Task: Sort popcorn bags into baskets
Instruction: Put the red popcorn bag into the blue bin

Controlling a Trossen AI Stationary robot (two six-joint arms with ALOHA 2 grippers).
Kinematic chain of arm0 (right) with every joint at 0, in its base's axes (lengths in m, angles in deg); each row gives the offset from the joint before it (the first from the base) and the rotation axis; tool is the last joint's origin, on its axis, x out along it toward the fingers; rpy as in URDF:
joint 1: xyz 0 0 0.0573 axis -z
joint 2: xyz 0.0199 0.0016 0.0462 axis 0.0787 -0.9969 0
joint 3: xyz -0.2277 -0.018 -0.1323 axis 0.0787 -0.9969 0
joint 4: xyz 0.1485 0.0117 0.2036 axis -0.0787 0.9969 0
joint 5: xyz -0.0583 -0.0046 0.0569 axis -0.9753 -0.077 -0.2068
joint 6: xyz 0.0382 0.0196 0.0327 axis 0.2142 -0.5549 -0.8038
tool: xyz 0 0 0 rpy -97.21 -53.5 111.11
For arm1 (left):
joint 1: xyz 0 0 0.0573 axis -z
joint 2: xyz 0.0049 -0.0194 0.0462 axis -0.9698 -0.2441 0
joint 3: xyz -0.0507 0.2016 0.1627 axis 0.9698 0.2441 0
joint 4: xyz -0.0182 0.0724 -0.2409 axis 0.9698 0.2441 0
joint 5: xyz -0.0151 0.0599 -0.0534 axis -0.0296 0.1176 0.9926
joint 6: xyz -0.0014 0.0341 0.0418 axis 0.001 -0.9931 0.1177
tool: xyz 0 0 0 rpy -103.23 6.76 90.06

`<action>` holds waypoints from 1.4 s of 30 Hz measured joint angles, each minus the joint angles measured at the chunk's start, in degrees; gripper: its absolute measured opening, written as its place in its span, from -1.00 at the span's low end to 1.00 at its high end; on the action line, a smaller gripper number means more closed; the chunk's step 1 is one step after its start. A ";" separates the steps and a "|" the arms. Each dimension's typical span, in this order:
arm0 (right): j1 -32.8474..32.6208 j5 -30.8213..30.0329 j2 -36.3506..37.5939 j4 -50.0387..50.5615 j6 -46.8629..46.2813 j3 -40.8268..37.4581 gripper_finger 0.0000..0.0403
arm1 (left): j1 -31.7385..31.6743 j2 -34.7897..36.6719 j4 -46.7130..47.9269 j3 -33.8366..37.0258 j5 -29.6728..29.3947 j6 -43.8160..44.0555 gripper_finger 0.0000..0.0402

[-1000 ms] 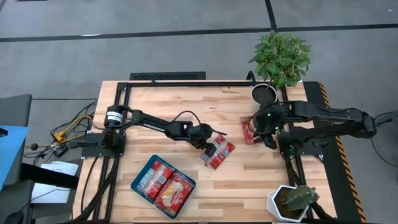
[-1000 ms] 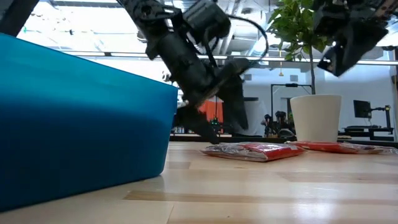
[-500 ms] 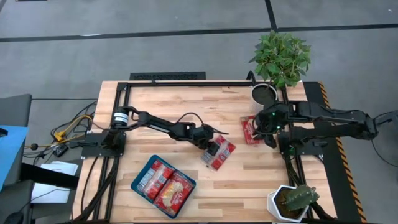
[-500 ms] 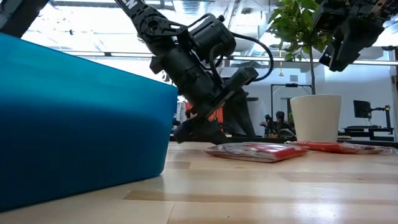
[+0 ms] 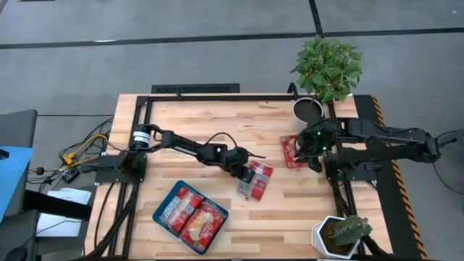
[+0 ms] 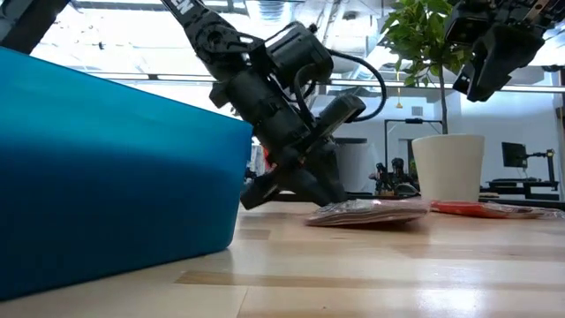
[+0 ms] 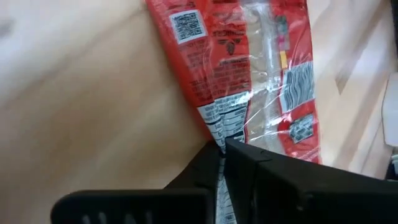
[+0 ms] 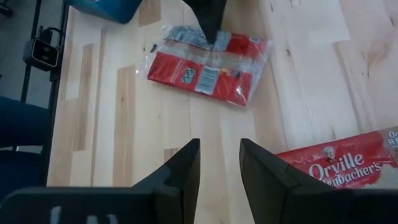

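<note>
A red popcorn bag (image 5: 255,180) lies flat near the table's middle, and my left gripper (image 5: 243,170) is shut on its left end. The bag also shows in the left wrist view (image 7: 249,68) and the low view (image 6: 371,212). A second red bag (image 5: 291,152) lies further right. My right gripper (image 8: 217,165) hangs open above the table beside it, high up in the low view (image 6: 490,62). The teal-blue basket (image 5: 163,206) sits at the near left, with two red bags (image 5: 192,214) lying in it. My left gripper pinches the bag's printed side edge (image 7: 231,134) between its two fingers, at the end toward the table's left. The fingers (image 6: 322,185) slant down from the left. The bag lies on the table (image 6: 380,215).
A leafy plant in a white pot (image 5: 326,65) stands at the far right corner. A cactus pot (image 5: 341,235) stands at the near right. The basket's wall (image 6: 106,177) fills the low view's left.
My left gripper has dropped onto the bag's left end and shut on its edge. The bag has turned a little on the table under it.
</note>
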State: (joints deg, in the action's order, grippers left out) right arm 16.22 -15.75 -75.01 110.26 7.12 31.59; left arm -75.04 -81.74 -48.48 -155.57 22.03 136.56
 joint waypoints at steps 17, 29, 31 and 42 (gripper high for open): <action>-0.05 0.07 0.00 -0.47 0.45 0.00 -0.33 | 2.42 20.92 5.92 -0.02 4.29 3.22 -1.00; -0.09 0.13 0.00 -0.91 0.44 0.00 -0.33 | 15.58 38.79 32.01 -0.11 1.17 7.24 -1.00; -0.09 0.15 0.00 -0.89 0.14 0.00 -0.33 | 18.77 40.84 35.67 -0.11 -1.46 8.15 -1.00; -0.07 0.13 0.00 -0.96 -1.51 0.00 -0.33 | 31.74 43.16 49.66 1.51 -14.38 15.08 -1.00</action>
State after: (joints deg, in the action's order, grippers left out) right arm 16.15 -15.62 -75.01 109.30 5.60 31.59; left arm -43.29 -38.58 1.17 -154.05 7.65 151.64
